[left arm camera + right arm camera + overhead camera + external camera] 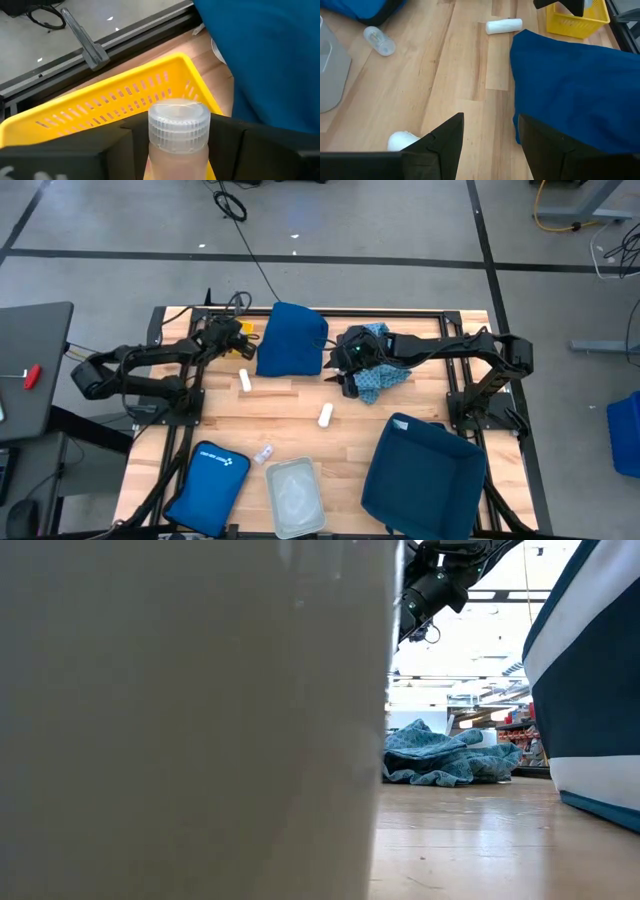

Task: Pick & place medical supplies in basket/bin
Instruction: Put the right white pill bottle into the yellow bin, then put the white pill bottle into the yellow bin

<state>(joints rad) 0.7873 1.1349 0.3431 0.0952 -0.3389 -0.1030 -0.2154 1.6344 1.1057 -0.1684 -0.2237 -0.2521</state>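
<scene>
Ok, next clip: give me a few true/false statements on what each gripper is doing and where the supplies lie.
1. The left gripper is shut on a clear capped vial above the yellow basket. True.
2. The right gripper holds a white roll. False: its fingers are open and hold nothing; a white roll lies on the table beside them.
3. Another white roll lies on the wood near the blue cloth. True.
4. The clear bin sits inside the dark blue bin. False: they stand apart on the table.
</scene>
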